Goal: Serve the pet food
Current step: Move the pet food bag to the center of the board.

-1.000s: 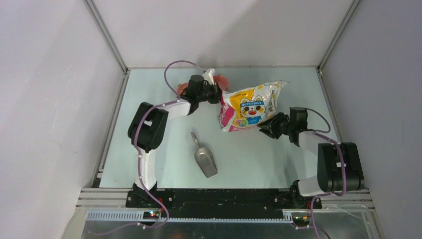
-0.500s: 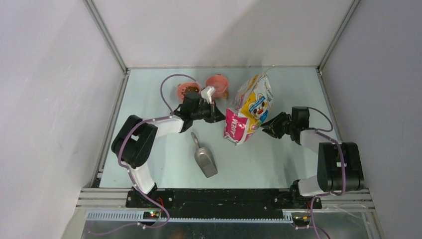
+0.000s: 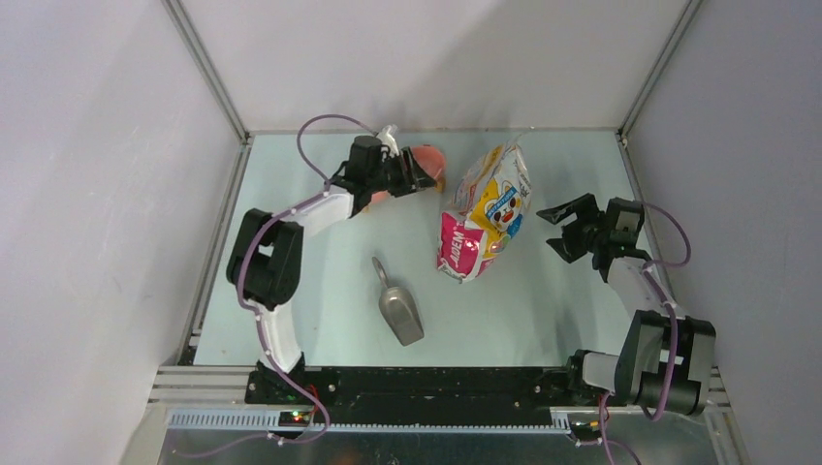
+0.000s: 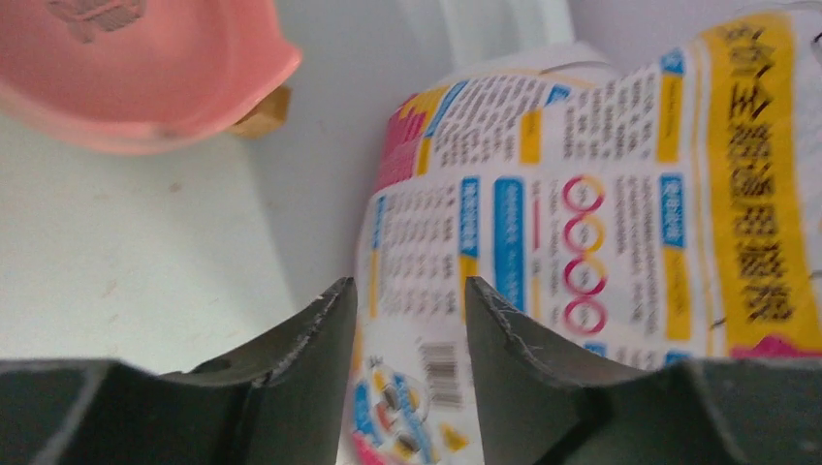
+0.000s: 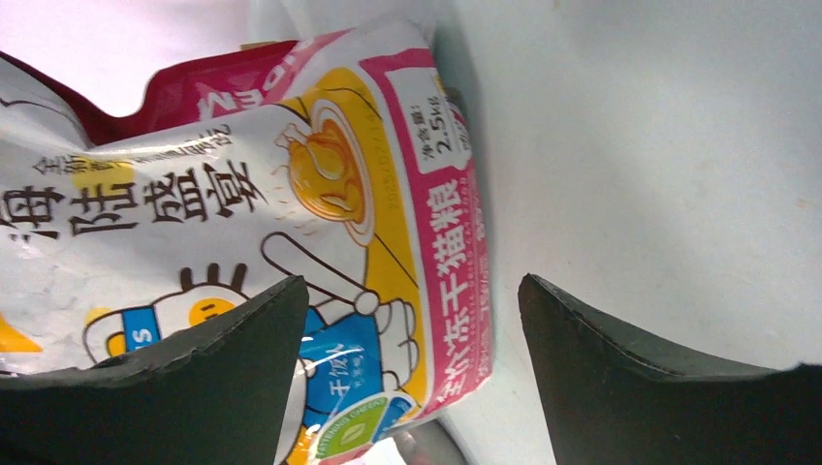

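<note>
Left pincer [image 4: 407, 291] hangs near the pink bowl [image 4: 145, 87], jaws slightly apart and empty, facing the cat-print bag [image 3: 485, 218]. Right pincer [image 3: 555, 232] gapes wide beside that standing bag, clear of it. Pet food [image 4: 97, 12] shows only as a blurred brownish patch in the bowl.

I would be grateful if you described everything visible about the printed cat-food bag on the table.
The bag is a glossy, crinkled plastic pouch printed white, yellow and pink, with a cartoon cat on the front and a barcode and small print on the back. It stands upright on the table between the arms. The left gripper and right gripper are both open and clear of it.
</note>
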You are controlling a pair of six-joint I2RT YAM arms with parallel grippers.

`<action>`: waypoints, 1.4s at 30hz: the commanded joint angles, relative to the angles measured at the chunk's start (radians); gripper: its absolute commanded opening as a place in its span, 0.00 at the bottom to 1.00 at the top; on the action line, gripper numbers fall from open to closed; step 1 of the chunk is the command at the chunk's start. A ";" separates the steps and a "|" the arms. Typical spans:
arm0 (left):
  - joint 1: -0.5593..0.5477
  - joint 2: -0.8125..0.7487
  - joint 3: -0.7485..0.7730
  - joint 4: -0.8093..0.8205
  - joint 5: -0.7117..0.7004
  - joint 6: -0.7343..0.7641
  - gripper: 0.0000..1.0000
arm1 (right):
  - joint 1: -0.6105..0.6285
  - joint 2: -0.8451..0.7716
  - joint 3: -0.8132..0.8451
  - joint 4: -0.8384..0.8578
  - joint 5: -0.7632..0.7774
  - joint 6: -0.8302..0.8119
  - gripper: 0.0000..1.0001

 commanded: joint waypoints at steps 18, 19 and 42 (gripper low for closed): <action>-0.104 0.039 -0.143 0.155 0.357 -0.180 0.69 | 0.283 0.356 0.128 0.281 -0.269 0.102 0.83; -0.104 0.005 -0.196 0.158 0.354 -0.179 0.69 | 0.310 0.355 0.124 0.265 -0.270 0.100 0.80; -0.095 -0.596 -0.499 -0.212 0.081 0.005 0.59 | 0.785 0.043 -0.007 -0.041 0.073 0.517 0.58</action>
